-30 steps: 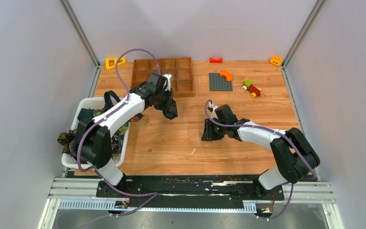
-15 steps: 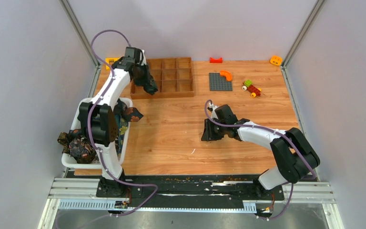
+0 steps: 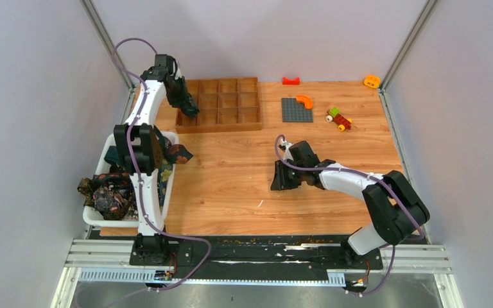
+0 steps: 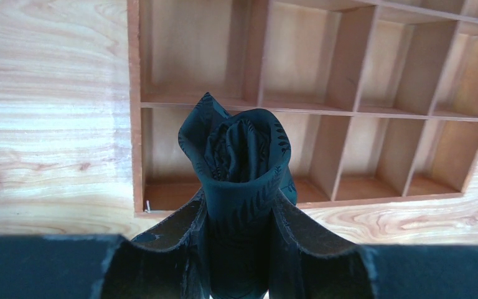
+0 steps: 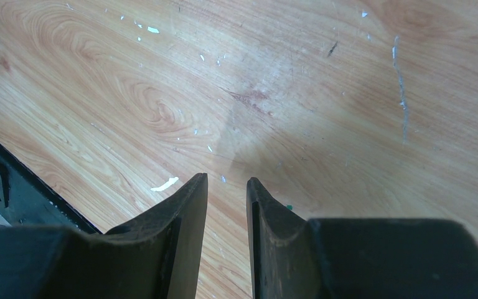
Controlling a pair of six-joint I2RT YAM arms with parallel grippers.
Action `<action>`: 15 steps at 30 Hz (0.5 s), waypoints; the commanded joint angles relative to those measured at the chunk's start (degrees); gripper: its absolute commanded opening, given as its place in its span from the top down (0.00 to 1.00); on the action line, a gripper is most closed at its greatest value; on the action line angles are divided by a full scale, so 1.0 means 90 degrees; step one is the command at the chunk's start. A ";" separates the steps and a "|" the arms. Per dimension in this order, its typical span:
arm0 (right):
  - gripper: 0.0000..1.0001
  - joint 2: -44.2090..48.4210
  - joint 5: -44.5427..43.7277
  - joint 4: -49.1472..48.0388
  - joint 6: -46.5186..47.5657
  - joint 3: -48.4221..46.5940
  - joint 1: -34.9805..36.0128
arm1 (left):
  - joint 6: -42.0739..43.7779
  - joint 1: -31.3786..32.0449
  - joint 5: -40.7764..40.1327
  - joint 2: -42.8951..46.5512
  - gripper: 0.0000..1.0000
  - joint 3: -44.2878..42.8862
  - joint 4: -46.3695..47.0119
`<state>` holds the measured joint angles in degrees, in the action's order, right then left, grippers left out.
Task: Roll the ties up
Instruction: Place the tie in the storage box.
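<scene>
Left gripper (image 4: 239, 208) clamping dark rolled tie (image 4: 239, 152), hovering over wooden tray's (image 4: 342, 112) left-hand compartments, right gripper (image 5: 227, 187) narrowly parted, gripping nothing, low over table (image 5: 162, 93).

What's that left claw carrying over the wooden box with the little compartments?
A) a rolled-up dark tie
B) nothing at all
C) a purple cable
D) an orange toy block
A: in the left wrist view the left gripper is clamped on a rolled dark tie, its coiled end sticking out past the fingers above the wooden compartment tray.
</scene>
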<state>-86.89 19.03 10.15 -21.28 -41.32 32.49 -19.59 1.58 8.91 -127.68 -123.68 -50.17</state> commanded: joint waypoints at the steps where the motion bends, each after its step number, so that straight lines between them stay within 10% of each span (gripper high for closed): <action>1: 0.70 -0.0003 0.0076 -0.0249 0.0112 -0.0204 0.0013 | -0.0039 -0.0156 0.0276 -0.0311 0.78 -0.0362 -0.0129; 15: 0.70 -0.0023 0.0084 -0.0241 0.0119 -0.0214 0.0012 | -0.0127 -0.0381 0.0079 -0.0867 0.79 -0.0225 -0.0044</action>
<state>-87.02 19.07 10.07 -21.21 -41.32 32.49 -20.29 -1.61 10.26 -134.41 -124.42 -51.88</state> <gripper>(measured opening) 0.306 0.372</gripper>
